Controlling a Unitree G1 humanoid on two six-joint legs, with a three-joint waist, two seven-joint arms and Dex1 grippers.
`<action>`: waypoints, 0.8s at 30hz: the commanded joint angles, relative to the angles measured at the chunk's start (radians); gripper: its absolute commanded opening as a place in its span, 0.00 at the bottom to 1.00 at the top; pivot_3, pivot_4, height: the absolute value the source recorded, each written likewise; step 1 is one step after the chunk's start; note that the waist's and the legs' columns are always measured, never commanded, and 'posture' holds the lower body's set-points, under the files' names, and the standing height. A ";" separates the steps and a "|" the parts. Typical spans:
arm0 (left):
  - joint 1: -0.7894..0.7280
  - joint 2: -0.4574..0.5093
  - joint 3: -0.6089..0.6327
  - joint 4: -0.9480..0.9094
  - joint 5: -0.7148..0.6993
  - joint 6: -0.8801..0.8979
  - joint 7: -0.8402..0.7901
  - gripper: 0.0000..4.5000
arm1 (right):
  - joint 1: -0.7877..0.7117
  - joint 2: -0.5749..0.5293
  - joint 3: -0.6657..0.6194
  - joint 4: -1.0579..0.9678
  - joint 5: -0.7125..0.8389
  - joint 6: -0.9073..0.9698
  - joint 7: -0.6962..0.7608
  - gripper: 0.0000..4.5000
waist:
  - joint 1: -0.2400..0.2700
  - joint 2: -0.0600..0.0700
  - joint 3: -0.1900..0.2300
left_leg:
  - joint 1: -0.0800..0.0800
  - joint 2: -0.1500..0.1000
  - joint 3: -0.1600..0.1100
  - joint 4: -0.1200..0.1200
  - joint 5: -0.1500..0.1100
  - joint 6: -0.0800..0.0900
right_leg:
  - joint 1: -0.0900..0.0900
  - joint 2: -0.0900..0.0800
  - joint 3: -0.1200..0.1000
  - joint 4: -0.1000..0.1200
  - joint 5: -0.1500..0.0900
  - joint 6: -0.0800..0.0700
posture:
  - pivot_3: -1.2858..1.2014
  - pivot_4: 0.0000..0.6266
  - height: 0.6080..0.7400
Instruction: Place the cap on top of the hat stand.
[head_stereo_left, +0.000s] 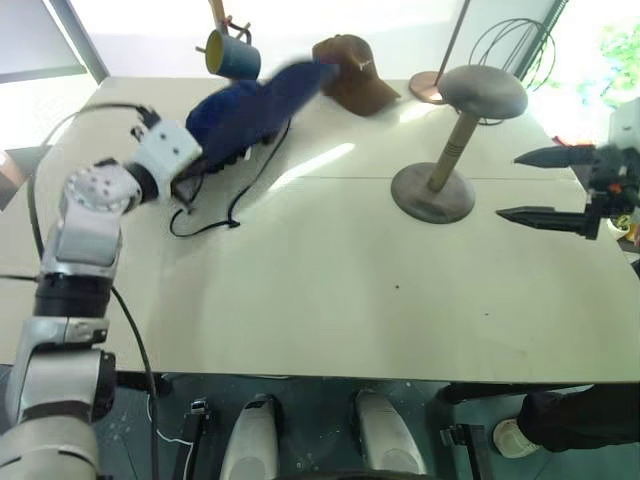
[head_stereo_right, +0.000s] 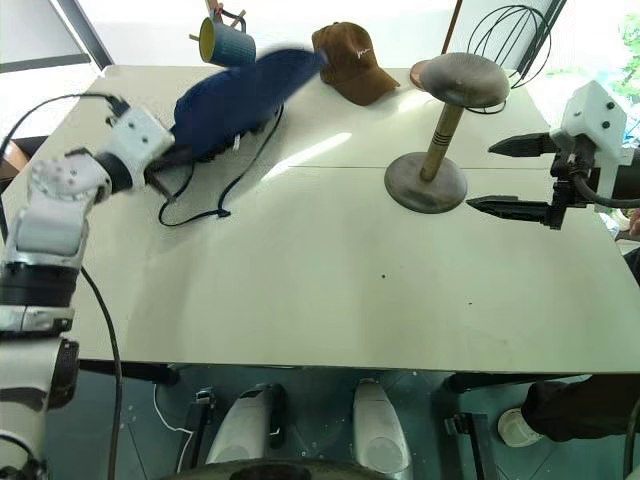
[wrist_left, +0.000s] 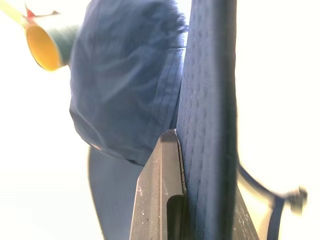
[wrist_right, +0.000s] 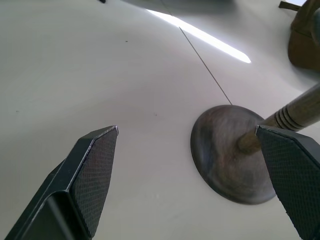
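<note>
left gripper (head_stereo_right: 158, 170) pinched the cap (head_stereo_right: 235, 100) brim; right gripper (head_stereo_right: 505, 175) hung spread apart beside the hat stand (head_stereo_right: 440, 130).

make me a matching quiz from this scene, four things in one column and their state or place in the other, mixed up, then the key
Things:
1. cap
2. hat stand
3. right gripper
4. brown cap

States or places:
A. open, beside the stand's base
B. lying at the far edge of the table
C. upright with a bare top
D. pinched by its brim in the shut left gripper

Pairs: 1-D, 2-C, 3-A, 4-B
</note>
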 joint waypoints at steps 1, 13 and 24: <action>-0.110 -0.020 0.019 -0.019 -0.036 0.032 0.017 0.01 | 0.003 -0.028 -0.053 0.007 -0.007 -0.033 -0.005 1.00 | 0.000 0.000 0.000 | 0.000 0.000 0.000 0.000 0.000 0.000 | 0.000 0.000 0.000 0.000 0.000 0.000 | 0.52 0.24 0.98; -0.525 -0.193 -0.090 0.311 0.006 -0.186 0.037 0.01 | 0.010 -0.029 -0.116 0.082 -0.020 -0.029 -0.082 1.00 | 0.000 0.000 0.000 | 0.000 -0.001 -0.002 0.000 0.000 0.000 | 0.001 0.001 0.000 -0.001 0.000 0.001 | 0.52 0.24 0.98; -0.771 -0.426 -0.172 0.669 0.082 -0.594 0.094 0.01 | 0.270 -0.024 -0.469 -0.065 0.019 0.134 -0.135 1.00 | 0.005 -0.001 0.000 | -0.001 -0.001 -0.003 -0.001 0.000 0.000 | 0.001 0.001 0.000 -0.003 0.000 0.002 | 0.52 0.24 0.98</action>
